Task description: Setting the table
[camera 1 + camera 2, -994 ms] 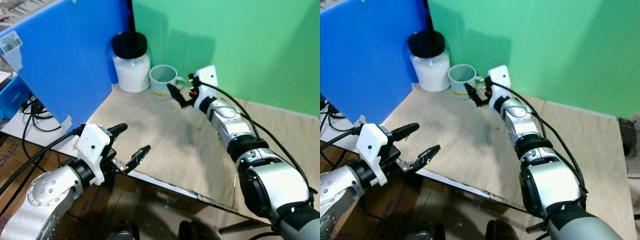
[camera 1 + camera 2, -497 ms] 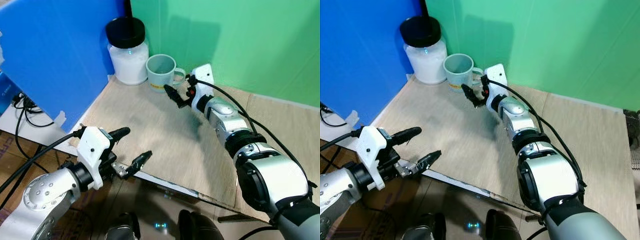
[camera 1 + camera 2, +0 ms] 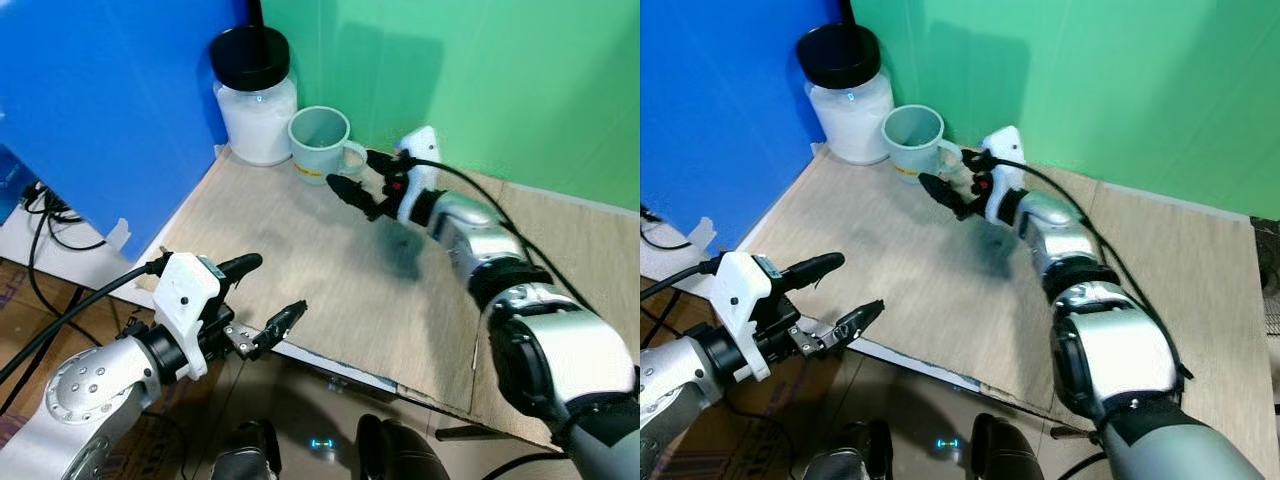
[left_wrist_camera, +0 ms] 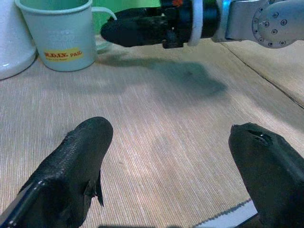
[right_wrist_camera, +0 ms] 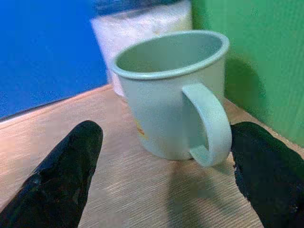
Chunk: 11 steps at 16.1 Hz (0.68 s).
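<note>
As seen from the head views, the pale green mug (image 3: 320, 143) stands upright at the far corner of the wooden table (image 3: 330, 290), just beside a white jar (image 3: 256, 122) with a black lid. The right gripper (image 3: 362, 177) is held just short of the mug's handle, fingers spread. The left gripper (image 3: 266, 292) hovers at the near table edge, also spread.

From the left wrist view, the mug (image 4: 61, 35) is seen well apart from that gripper.

From the right wrist view, the mug's handle (image 5: 207, 124) lies between the parted fingers (image 5: 61, 180). The mug is judged rigid, light, empty and somewhat slippery; the handle or rim wall is judged the best hold.
</note>
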Motion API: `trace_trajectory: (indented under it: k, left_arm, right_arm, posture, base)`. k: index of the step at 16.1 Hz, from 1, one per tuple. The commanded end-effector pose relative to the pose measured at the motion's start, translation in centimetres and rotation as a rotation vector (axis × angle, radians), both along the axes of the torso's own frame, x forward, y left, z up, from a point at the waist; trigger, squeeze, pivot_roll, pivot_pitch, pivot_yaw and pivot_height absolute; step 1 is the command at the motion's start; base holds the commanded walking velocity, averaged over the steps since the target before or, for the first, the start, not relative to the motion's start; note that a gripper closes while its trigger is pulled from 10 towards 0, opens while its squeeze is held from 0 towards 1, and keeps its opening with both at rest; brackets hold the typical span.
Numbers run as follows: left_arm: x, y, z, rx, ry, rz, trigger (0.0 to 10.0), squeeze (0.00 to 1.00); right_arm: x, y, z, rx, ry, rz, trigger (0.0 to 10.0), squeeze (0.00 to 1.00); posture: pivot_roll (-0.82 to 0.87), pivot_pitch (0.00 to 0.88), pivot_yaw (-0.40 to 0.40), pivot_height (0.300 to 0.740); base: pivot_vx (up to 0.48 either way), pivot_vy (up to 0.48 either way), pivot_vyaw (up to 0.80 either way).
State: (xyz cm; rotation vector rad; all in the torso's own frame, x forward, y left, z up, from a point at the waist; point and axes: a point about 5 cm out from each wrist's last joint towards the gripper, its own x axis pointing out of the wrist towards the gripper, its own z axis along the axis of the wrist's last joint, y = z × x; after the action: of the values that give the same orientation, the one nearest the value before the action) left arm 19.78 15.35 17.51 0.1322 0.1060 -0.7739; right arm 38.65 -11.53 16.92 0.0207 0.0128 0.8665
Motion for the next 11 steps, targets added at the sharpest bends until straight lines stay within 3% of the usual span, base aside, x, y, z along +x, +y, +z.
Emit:
trace_trajectory:
  k: [1,3,5,11]
  left_arm:
    - [-0.2,-0.3,0.2,-0.003,-0.008,-0.013,10.0,0.0]
    - [-0.2,-0.5,0.2,-0.007,-0.011,-0.018,10.0,0.0]
    - [-0.1,-0.6,0.2,-0.006,-0.011,-0.024,10.0,0.0]
    - [0.0,-0.5,0.2,0.003,-0.009,-0.037,10.0,0.0]
  right_arm:
    - [-0.5,-0.3,-0.5,0.009,0.01,0.063,10.0,0.0]
    - [-1.1,-0.8,-1.1,-0.021,-0.002,0.112,10.0,0.0]
    - [-0.7,-1.3,-1.3,-0.031,-0.003,0.002,10.0,0.0]
    - [-0.3,0.5,-1.2,-0.031,-0.005,-0.057,10.0,0.0]
  posture:
    - [0.05,0.227,0.017,0.74]
    - [0.05,0.216,0.019,0.74]
    - [0.05,0.216,0.019,0.74]
    - [0.05,0.207,0.021,0.74]
  base:
    - [0.0,0.0,0.0]
    - [0.0,0.0,0.0]
    - [0.0,0.0,0.0]
    - [0.0,0.0,0.0]
